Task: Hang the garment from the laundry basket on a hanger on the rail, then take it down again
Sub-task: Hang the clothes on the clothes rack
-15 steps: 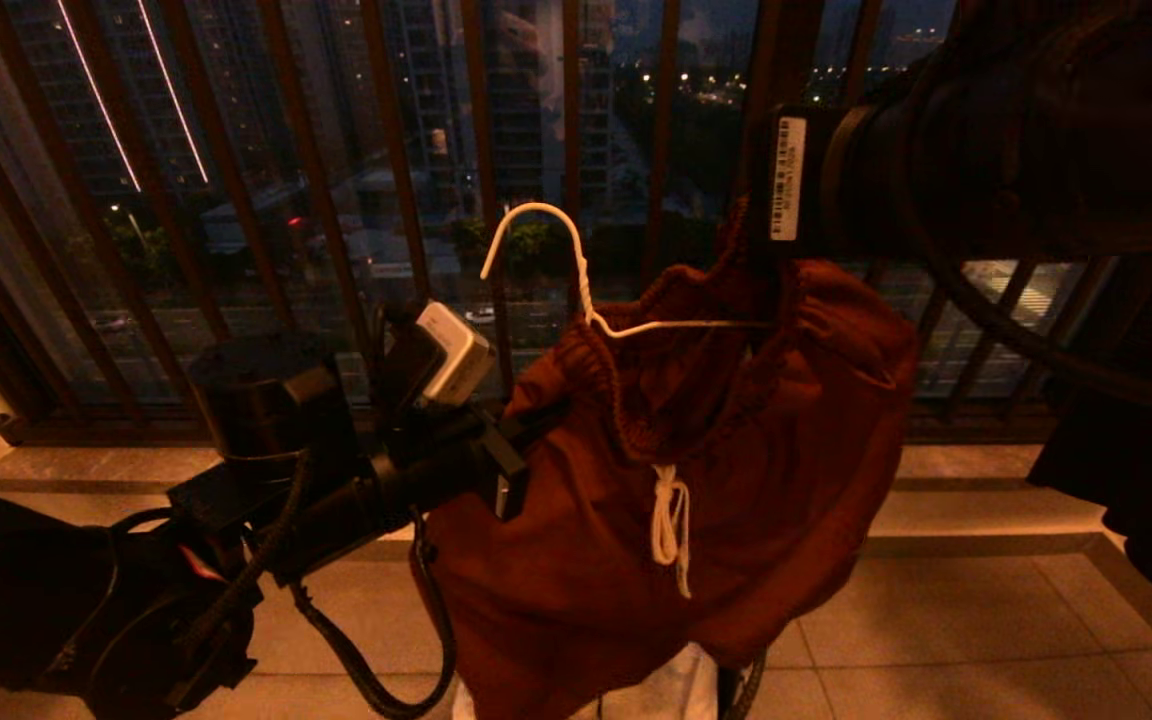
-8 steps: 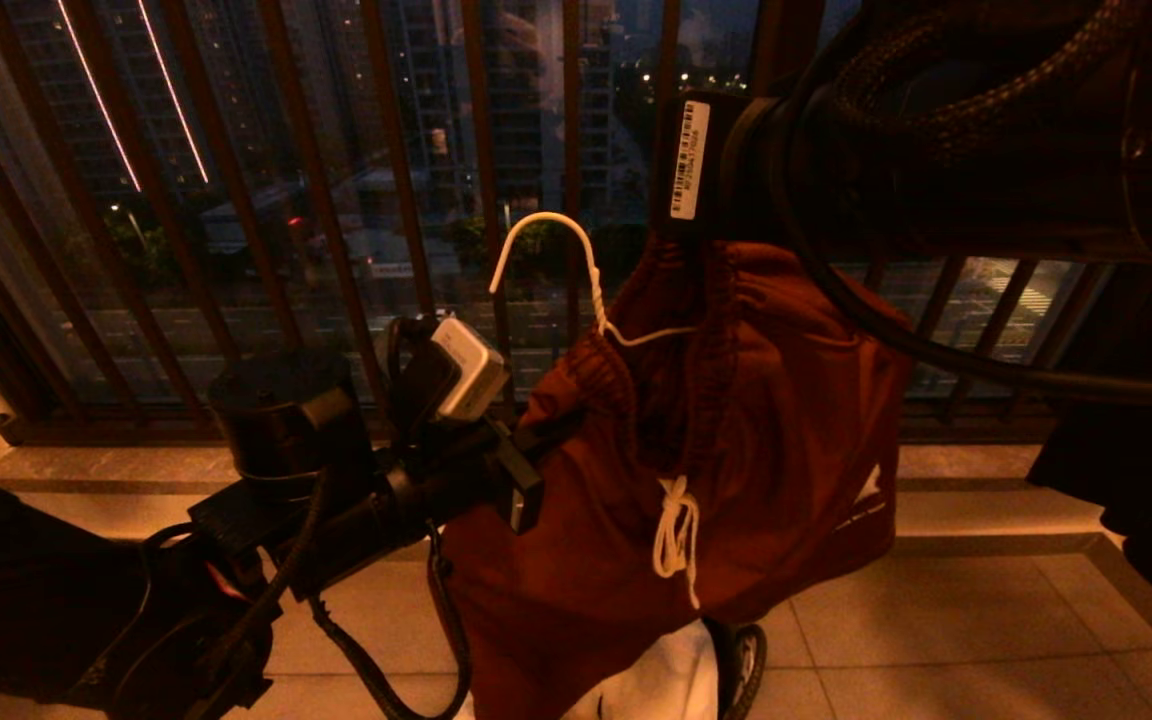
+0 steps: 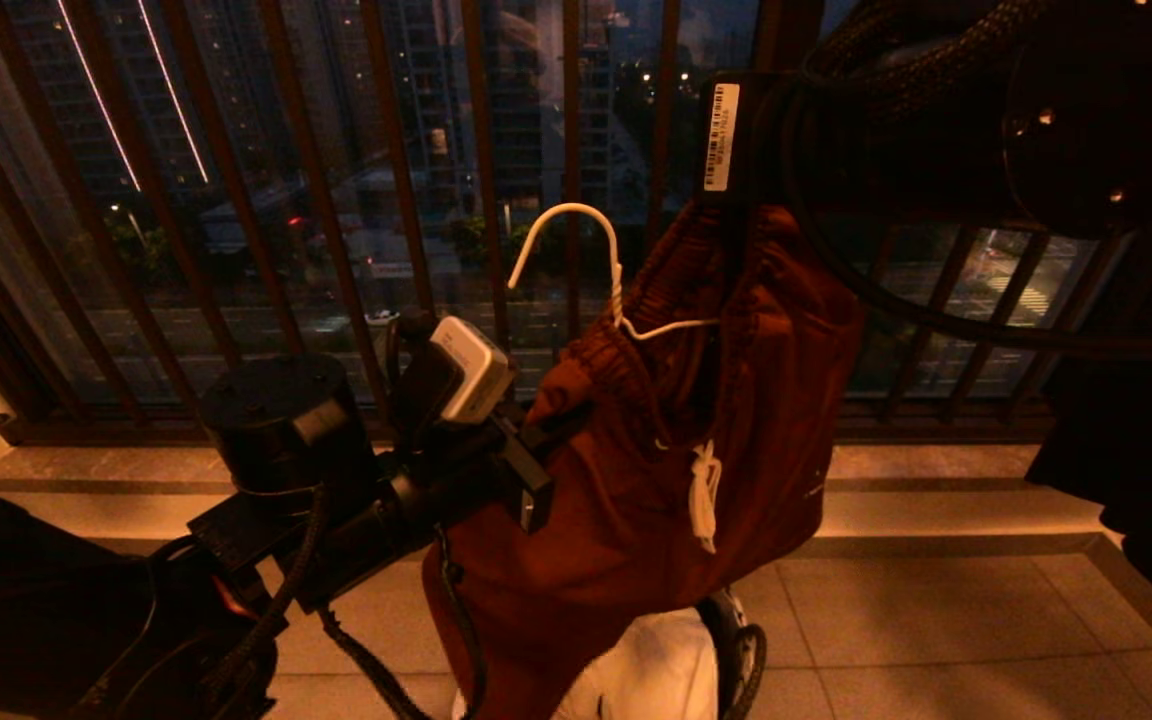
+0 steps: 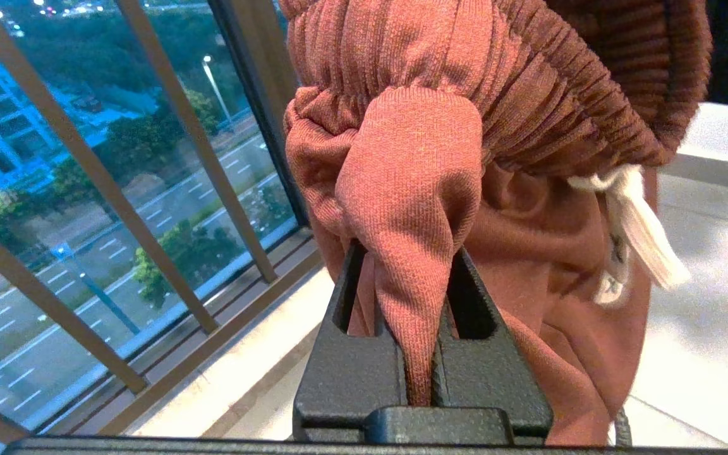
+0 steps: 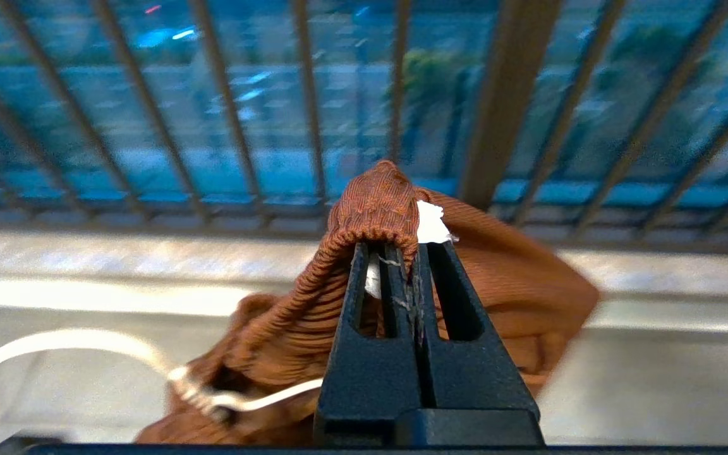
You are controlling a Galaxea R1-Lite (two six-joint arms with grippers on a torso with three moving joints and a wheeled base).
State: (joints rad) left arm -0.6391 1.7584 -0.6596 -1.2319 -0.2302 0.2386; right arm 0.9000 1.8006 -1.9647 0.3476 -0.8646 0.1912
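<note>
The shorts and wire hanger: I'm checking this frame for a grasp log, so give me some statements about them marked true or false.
1. The left gripper is shut on a fold of the rust-brown shorts. True.
2. The right gripper hangs open, away from the shorts. False: it is shut on the ribbed waistband.
3. The white wire hanger has its hook over a rail. False: the hook stands free in front of the dark barred railing, on nothing.
4. The white drawstring hangs down the front of the shorts. True.
5. The shorts lie flat on the tiled floor. False: both grippers hold them up off it.
</note>
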